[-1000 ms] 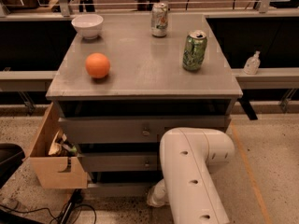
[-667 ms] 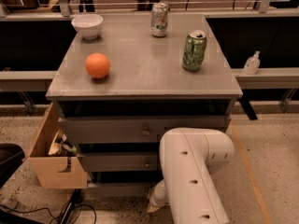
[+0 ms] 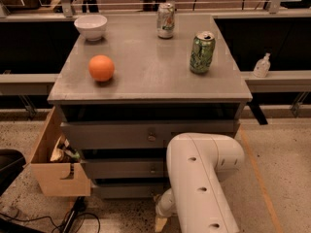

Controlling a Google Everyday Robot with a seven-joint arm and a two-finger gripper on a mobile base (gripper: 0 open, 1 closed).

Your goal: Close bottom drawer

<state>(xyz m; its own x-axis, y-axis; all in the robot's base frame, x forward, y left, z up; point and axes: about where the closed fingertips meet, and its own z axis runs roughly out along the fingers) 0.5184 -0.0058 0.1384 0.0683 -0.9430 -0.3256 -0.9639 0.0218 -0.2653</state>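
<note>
Low at the frame's bottom edge, the claw (image 3: pixel 160 223) sits near the speckled floor, just in front of the grey cabinet's base. Only a tan tip shows under the white wrist, so can't tell how wide it is or whether it holds anything. The bulky white robot arm (image 3: pixel 203 183) rises right of it, covering the cabinet's lower right. Just above and left of the claw is the bottom drawer (image 3: pixel 127 189) – a low plain grey front, lowest of three; can't tell how far out it stands. Above it are the grey middle drawer (image 3: pixel 121 169) and the grey top drawer (image 3: pixel 116 135), each with a small round knob. On the grey surface (image 3: pixel 146 76) – a round orange fruit (image 3: pixel 101 68) front left, a white bowl (image 3: pixel 91 26) back left, a green drink can (image 3: pixel 202 52) right, and a pale drink can (image 3: pixel 165 20) at the back. An open cardboard box (image 3: pixel 51 166) sits beside the cabinet's left side.
</note>
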